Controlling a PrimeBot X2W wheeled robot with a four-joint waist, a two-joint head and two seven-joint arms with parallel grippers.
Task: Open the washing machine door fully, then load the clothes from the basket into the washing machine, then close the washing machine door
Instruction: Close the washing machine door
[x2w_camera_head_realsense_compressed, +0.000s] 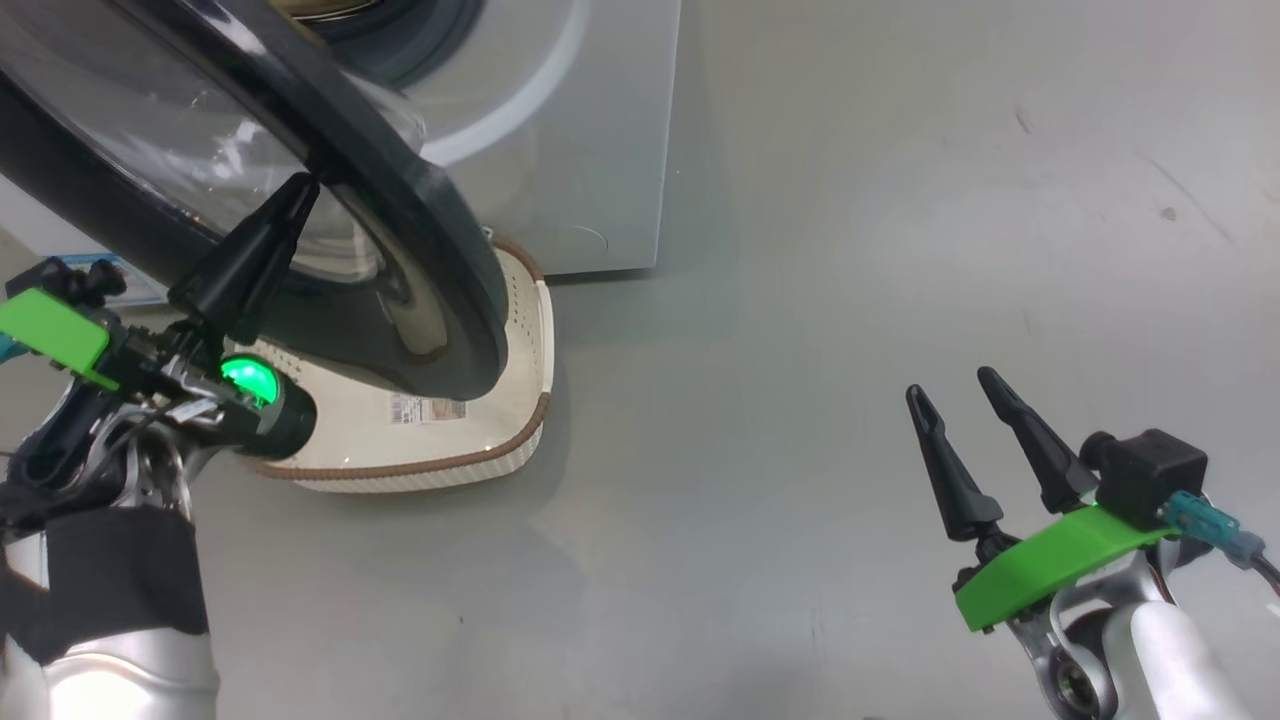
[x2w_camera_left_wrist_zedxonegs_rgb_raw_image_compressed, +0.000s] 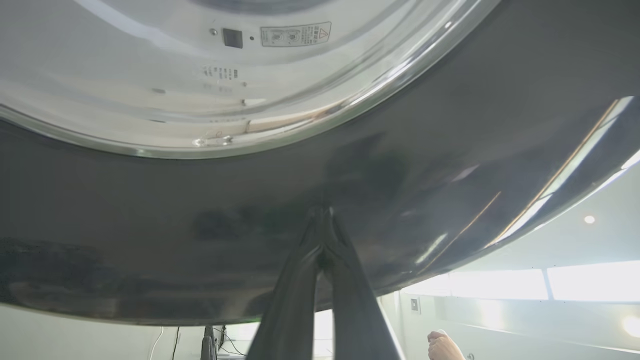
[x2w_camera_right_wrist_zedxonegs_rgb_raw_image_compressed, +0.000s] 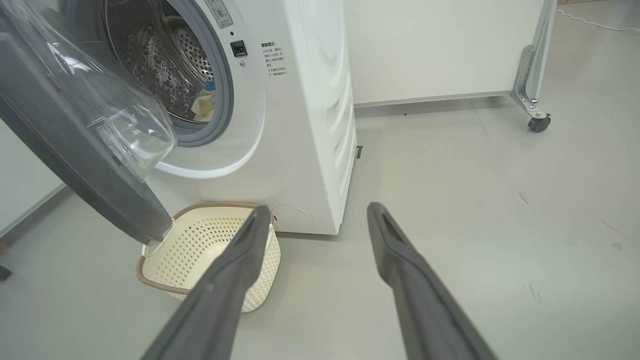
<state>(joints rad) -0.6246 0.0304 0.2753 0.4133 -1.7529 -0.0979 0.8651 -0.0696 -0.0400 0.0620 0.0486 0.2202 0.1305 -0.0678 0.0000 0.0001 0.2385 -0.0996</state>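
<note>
**At the washer (x2w_camera_head_realsense_compressed: 600, 120): left end effector (x2w_camera_head_realsense_compressed: 303, 185) closed, tip on the door (x2w_camera_head_realsense_compressed: 440, 260)**

From the head view, the door hangs partly open, its black rim and glass bowl over the back of the basket (x2w_camera_head_realsense_compressed: 535, 340). The basket sits on the floor (x2w_camera_head_realsense_compressed: 850, 250) just in front of the washer. The left end effector reaches up at the lower left with its two fingers pressed together into one point. That point touches the door near where glass meets rim. The right end effector (x2w_camera_head_realsense_compressed: 950, 383) hovers at the lower right, well apart from the washer, its fingers spread with bare floor between them.

Along the left wrist view, the closed fingers rise from the bottom edge and their tip meets the glossy black rim. The glass bowl curves above it. A person's hand (x2w_camera_left_wrist_zedxonegs_rgb_raw_image_compressed: 442, 347) shows at the bottom edge, right of the fingers.

Along the right wrist view, the spread fingers frame the floor and the washer's lower corner. The door stands ajar at the left, its lower edge over the basket's rim. Through the opening the drum (x2w_camera_right_wrist_zedxonegs_rgb_raw_image_compressed: 155, 55) is visible, and clothes (x2w_camera_right_wrist_zedxonegs_rgb_raw_image_compressed: 202, 105), pale yellow with a bit of blue, lie at its lower edge behind the grey gasket. The basket's cream perforated walls show below the door. A white panel (x2w_camera_right_wrist_zedxonegs_rgb_raw_image_compressed: 440, 50) on a caster stands behind the washer, to the right.
</note>
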